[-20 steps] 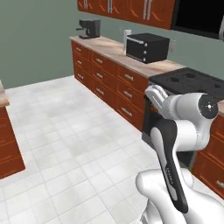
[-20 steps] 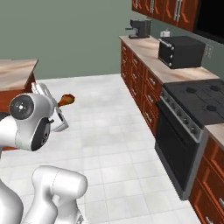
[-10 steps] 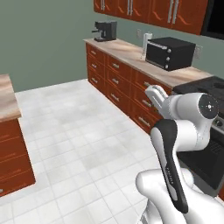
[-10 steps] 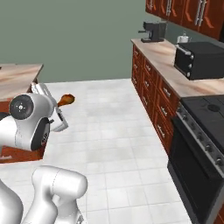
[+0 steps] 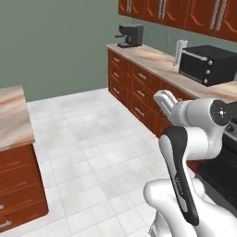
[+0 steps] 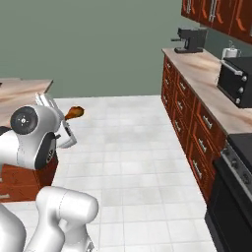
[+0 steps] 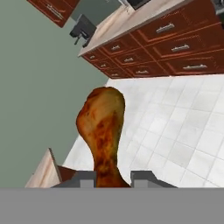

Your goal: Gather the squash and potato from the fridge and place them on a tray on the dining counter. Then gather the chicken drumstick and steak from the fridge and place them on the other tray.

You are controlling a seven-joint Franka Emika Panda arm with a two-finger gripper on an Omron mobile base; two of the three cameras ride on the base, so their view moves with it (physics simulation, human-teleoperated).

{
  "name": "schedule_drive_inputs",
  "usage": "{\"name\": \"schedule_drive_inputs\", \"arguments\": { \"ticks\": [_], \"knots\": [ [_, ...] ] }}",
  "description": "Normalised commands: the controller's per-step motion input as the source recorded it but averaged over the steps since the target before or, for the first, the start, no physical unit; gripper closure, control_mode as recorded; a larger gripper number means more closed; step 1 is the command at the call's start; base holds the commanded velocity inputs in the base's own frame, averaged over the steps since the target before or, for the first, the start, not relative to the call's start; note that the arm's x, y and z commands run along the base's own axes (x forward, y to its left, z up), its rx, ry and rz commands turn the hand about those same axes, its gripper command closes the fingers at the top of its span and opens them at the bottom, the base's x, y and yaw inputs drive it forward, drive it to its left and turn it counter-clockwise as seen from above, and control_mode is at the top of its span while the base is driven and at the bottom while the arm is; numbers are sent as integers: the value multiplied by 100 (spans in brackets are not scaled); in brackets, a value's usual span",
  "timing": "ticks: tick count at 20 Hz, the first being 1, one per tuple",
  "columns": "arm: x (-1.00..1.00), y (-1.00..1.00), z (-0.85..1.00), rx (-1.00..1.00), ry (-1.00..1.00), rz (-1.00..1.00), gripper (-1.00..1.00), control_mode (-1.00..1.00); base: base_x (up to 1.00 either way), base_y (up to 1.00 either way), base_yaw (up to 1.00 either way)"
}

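Base has turned since the earlier frames: the whole scene has slid across both base views, the wall counter with coffee machine (image 5: 130, 35) and black toaster oven (image 5: 207, 64) now further right, the dining counter (image 5: 15, 118) now coming in at the left. That is camera motion, not the objects.

Chicken drumstick (image 7: 103, 131): I see it clamped at its narrow bone end between the two fingertips of the gripper (image 7: 113, 178), meaty end pointing away from the hand. Pincer is grasping it. In the right base view the drumstick (image 6: 75, 112) sticks out beyond the arm, carried high over the tiled floor (image 6: 133, 147), touching nothing else.

My reading of the hold: gripping the thin end gives the fingers a span they can close on, and keeping it tucked high and close to the arm avoids snagging cabinets while I drive.

Dining counter's corner (image 7: 43, 173) shows below the drumstick in the hand view, still apart. I judge this the transit leg toward a tray.
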Motion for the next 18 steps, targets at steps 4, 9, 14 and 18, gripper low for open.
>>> {"name": "schedule_drive_inputs", "arguments": {
  "ticks": [4,9,14,18],
  "knots": [
    [0,0,0,0,0,0,100,100,92,-4,16],
    [0,0,0,0,0,0,100,100,96,-5,16],
    [0,0,0,0,0,0,100,100,94,-10,16],
    [0,0,0,0,0,0,100,100,84,-19,14]
  ]
}}
